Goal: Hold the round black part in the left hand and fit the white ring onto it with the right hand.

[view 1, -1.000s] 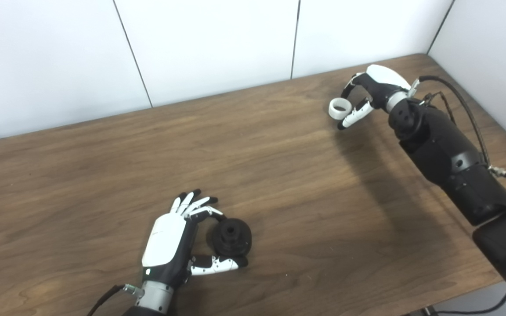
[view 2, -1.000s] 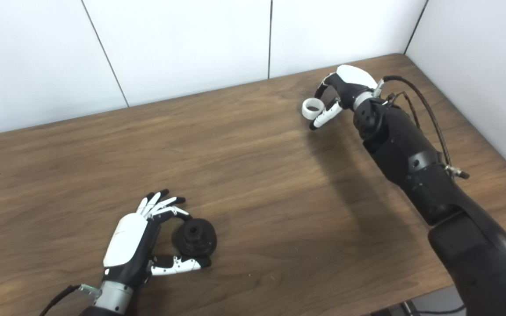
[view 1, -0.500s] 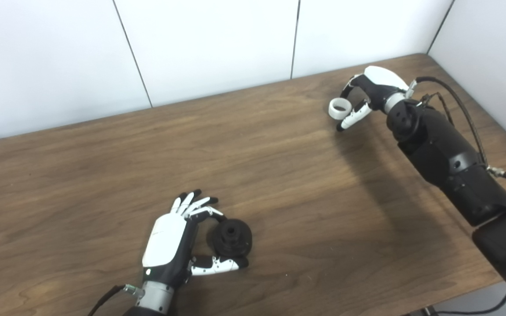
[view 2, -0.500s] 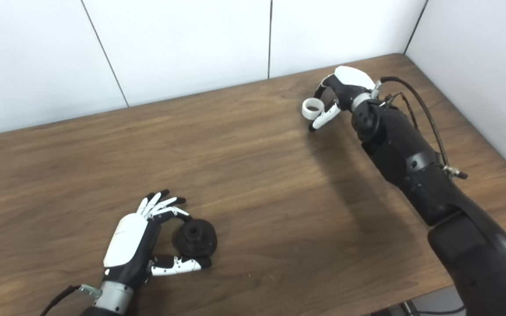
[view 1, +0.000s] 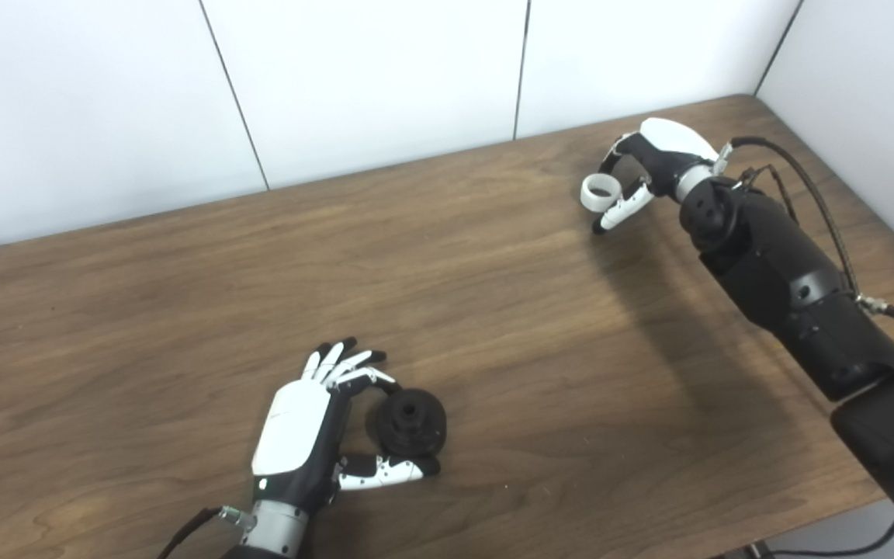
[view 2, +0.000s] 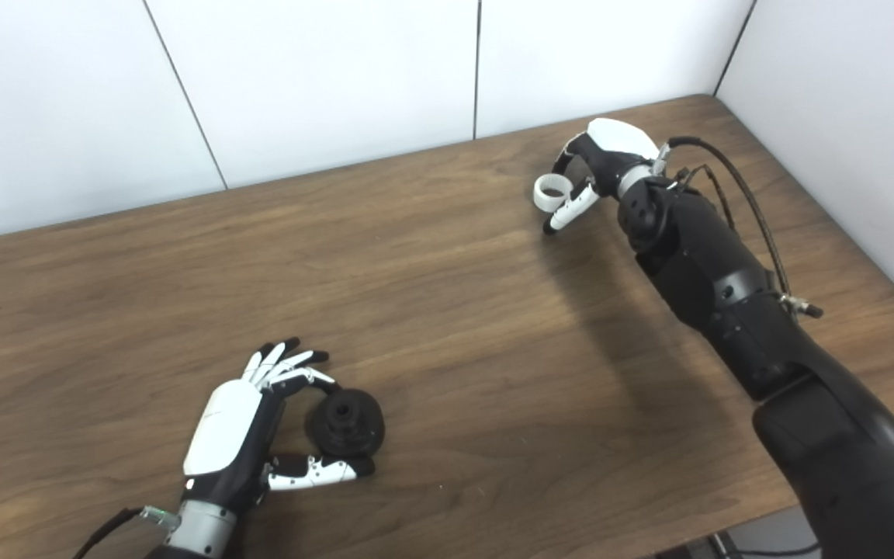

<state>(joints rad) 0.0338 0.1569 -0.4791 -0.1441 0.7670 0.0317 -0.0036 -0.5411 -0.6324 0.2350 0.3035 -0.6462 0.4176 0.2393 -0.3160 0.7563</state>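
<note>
White wall panels back your brown wooden table (view 1: pixel 493 310). Your left hand (view 1: pixel 303 435) cups the round black plastic part (view 1: pixel 410 421) near the front edge, thumb under it, fingers curled beside it; whether it truly grips, you cannot tell. Far off, your right hand (view 1: pixel 649 167) is open around the small white ring (view 1: pixel 596 192). A light pinch could drop it on the long carry.
</note>
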